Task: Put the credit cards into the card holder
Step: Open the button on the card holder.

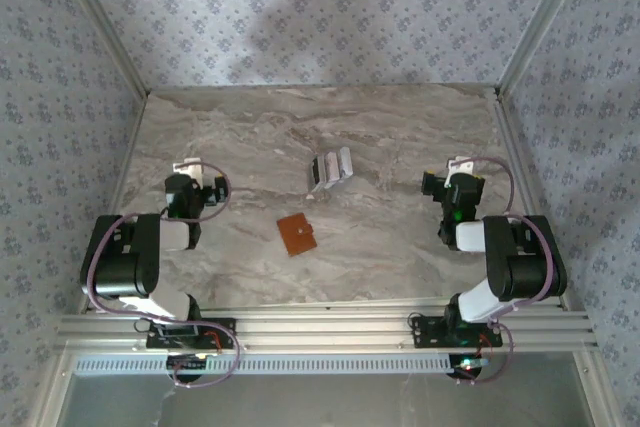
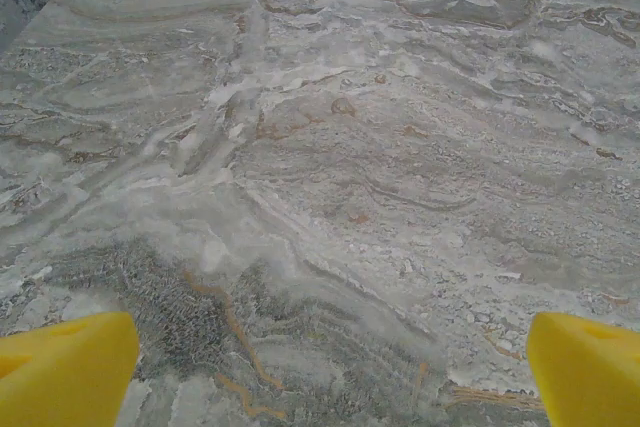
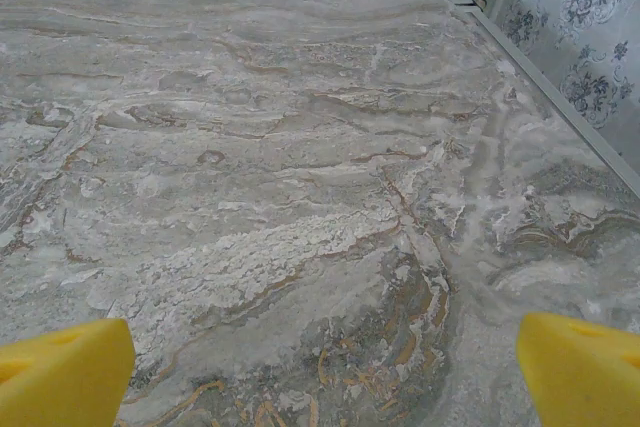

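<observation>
The credit cards (image 1: 330,169) lie as a small white and dark cluster near the middle of the marble table. The tan-brown card holder (image 1: 297,234) lies flat, a little nearer and to the left of them. My left gripper (image 1: 192,173) sits at the left, well apart from both. Its yellow fingertips (image 2: 65,367) stand wide apart over bare marble, open and empty. At the right side of the table my right gripper (image 1: 455,169) is also open, its yellow fingertips (image 3: 580,372) spread with nothing between them.
Patterned walls and aluminium rails (image 1: 525,187) close the table on three sides. A rail and the wall corner (image 3: 520,37) run along the right. The arm bases (image 1: 190,332) stand at the near edge.
</observation>
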You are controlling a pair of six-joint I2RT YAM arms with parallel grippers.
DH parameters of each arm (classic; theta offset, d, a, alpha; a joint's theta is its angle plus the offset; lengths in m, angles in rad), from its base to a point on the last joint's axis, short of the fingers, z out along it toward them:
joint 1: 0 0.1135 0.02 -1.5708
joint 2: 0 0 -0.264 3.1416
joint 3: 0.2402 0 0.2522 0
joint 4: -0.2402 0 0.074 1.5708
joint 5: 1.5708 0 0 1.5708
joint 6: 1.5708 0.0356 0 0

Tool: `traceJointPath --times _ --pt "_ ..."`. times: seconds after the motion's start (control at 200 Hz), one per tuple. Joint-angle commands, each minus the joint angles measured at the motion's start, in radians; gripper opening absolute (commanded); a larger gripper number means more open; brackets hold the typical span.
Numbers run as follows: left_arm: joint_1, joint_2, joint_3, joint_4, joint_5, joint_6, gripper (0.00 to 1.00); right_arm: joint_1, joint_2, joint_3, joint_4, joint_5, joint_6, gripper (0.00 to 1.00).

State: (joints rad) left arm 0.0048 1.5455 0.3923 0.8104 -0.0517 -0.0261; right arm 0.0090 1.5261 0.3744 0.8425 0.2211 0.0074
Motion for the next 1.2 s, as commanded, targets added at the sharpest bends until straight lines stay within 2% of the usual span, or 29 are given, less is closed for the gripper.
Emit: traceJointPath --times 0.0,0.24,0.46,0.585,0.984,1.064,1.119,1.194 --pt "0.001 -0.011 0.024 0.003 0.009 0.014 1.0 -0.005 -0.002 -0.009 0.023 -0.002 -0.003 1.0" --pt "0.017 -0.01 0.026 -0.002 0.04 0.004 1.0 -0.006 -0.002 -0.008 0.024 -0.002 -0.003 1.0" --pt "0.021 -0.011 0.023 0.002 0.015 -0.011 1.0 -0.006 -0.002 -0.007 0.023 -0.004 -0.001 1.0" --pt "0.044 -0.013 0.013 0.02 0.056 -0.024 1.0 -0.008 -0.003 -0.008 0.022 -0.006 0.0 1.0" --pt "0.036 -0.012 0.019 0.01 0.043 -0.017 1.0 -0.014 -0.004 -0.008 0.021 -0.02 0.003 1.0" --pt "0.035 -0.039 0.032 -0.029 -0.021 -0.039 1.0 -0.015 -0.005 -0.012 0.026 -0.019 0.003 1.0" --pt "0.028 -0.092 0.053 -0.112 -0.069 -0.048 1.0 -0.005 -0.024 -0.012 0.008 0.058 0.018 1.0" --pt "-0.014 -0.162 0.089 -0.241 -0.175 -0.042 1.0 0.01 -0.042 -0.048 0.068 0.051 -0.003 1.0"
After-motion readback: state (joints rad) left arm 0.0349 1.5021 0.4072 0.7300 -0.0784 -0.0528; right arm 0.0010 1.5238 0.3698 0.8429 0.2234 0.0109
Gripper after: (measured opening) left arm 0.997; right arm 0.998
